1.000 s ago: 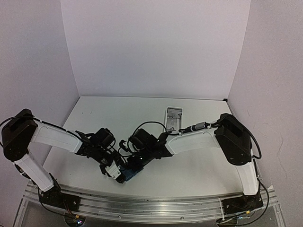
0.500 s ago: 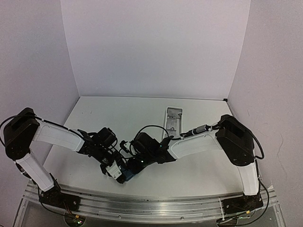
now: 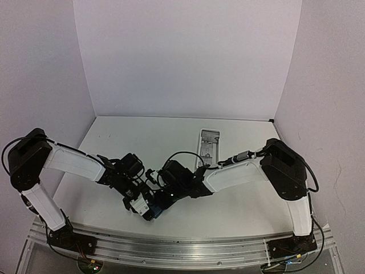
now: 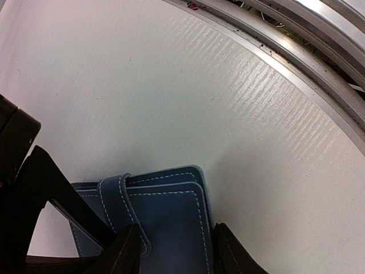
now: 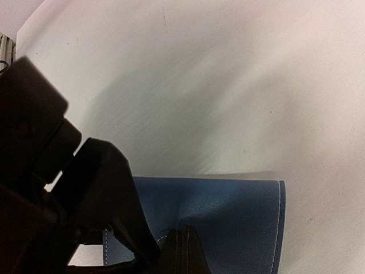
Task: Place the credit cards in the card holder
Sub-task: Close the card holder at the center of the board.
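The blue card holder (image 3: 157, 210) lies near the table's front edge, mostly hidden under both grippers. In the left wrist view the card holder (image 4: 171, 217) lies folded, its stitched tab wrapped over the edge. My left gripper (image 4: 177, 251) straddles its width, a finger against each long side, part open. My right gripper (image 5: 185, 242) meets it from the right, fingertips together and pinching the blue leather (image 5: 239, 217), which creases at the tips. I cannot make out the credit cards in any view.
A long narrow white tray (image 3: 208, 142) lies at the back right, with small pale things in it too small to tell. The metal rail (image 4: 296, 63) runs along the table's near edge just in front of the card holder.
Both grippers have barely moved over the card holder. The grips look unchanged.
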{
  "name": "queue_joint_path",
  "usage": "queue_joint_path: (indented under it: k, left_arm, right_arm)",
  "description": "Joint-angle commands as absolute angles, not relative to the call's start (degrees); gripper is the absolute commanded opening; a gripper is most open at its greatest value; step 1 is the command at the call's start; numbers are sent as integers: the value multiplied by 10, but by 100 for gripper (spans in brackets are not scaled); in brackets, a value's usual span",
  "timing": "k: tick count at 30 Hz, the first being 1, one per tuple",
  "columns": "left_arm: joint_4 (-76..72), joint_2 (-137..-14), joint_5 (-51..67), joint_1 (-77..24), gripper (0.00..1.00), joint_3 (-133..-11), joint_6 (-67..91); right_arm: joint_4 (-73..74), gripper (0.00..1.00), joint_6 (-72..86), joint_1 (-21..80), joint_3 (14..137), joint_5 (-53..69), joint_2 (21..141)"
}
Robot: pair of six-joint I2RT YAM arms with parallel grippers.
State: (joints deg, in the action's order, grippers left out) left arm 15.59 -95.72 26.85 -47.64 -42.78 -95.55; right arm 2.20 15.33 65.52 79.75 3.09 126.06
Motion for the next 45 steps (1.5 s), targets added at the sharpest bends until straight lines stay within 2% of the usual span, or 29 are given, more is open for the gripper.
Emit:
queue_joint_path:
  k: [1,4,8,12,23,29,31,35,38,41,45]
  left_arm:
    - [124,-1074,78,-490,42,-356,-991]
    - [138,-1064,82,-490,41,-350,-999]
    - [193,-1097,86,-490,42,-409,-934]
    - [184,-1093,90,-490,43,-412,-922]
    - [219,-873,229,-486,52,-412,-782]
    - [219,-806,272,-468,51,-487,-462]
    - [213,-804,290,-436,55,-503,-341]
    - [219,-858,373,-340,61,-540,-61]
    - [237,-905,406,-322,64,-547,80]
    - [212,-909,437,-322,66,-502,174]
    - [177,-895,397,-321,70,-448,199]
  right_arm:
    - [284,0,145,686,722,42,1348]
    - [282,0,149,686,730,52,1337]
    - [281,0,136,683,766,53,1314]
    - [282,0,126,672,806,59,1292]
    - [241,0,157,660,782,65,1310]
    - [209,0,188,650,761,74,1310]
    - [199,0,195,646,750,74,1303]
    - [185,0,205,643,739,75,1302]
    - [171,0,218,642,728,79,1301]
    - [151,0,235,643,716,82,1295]
    - [124,0,259,642,695,84,1287]
